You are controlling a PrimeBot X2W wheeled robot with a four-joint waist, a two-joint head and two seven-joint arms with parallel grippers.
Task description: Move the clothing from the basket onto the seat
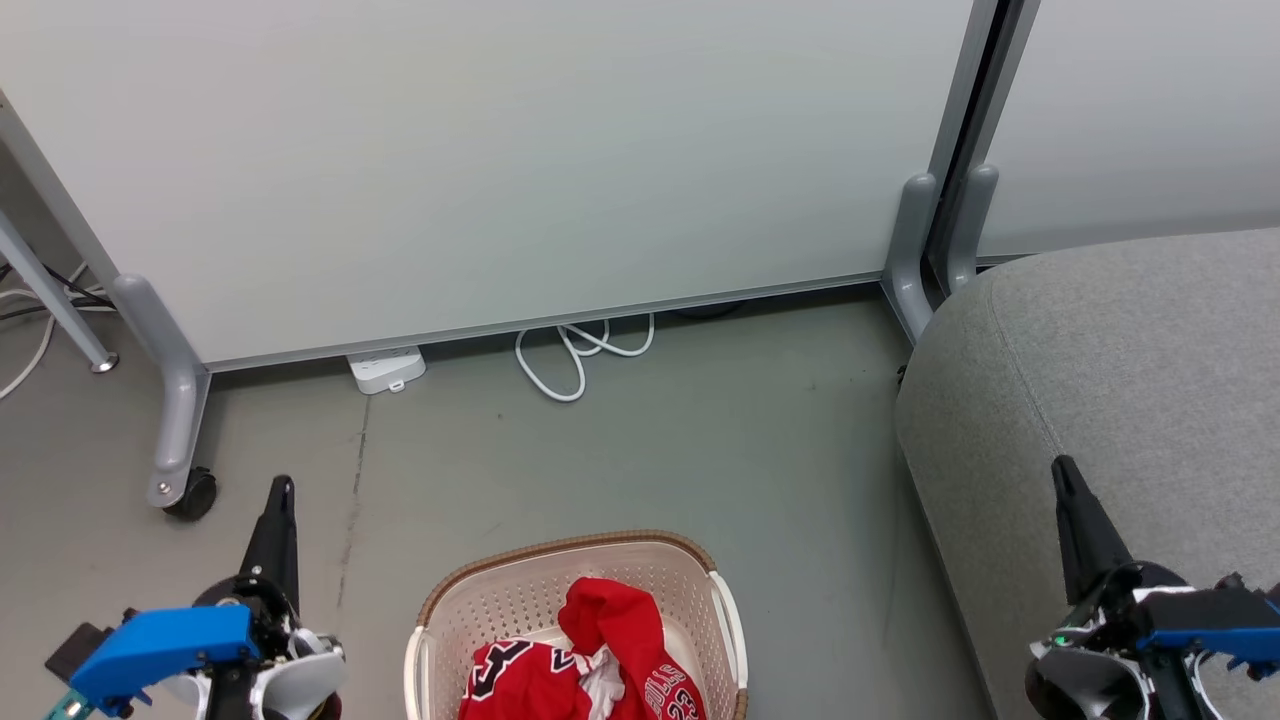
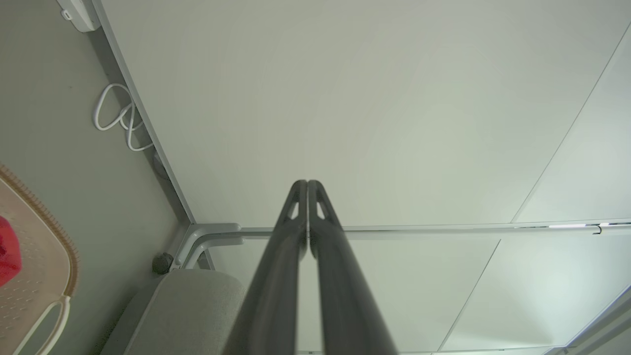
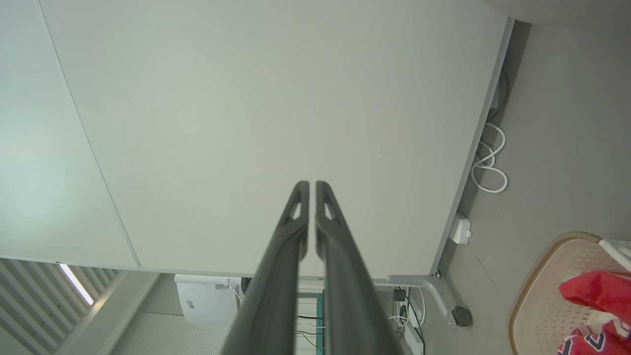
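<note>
basket (image 1: 500,598) on floor (image 1: 700,450): red clothing (image 1: 612,622) heaped inside | left gripper (image 1: 283,487): jaws closed | right gripper (image 1: 1062,466): jaws closed

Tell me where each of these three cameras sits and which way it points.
Head view: on the head, looking down at floor, basket and seat; left end effector and right end effector at the bottom corners.
Left wrist view: on the left wrist, looking along its shut fingers at the white partition.
Right wrist view: on the right wrist, along its own fingers, same partition.
Shared: all three catch the basket and red clothing.
</note>
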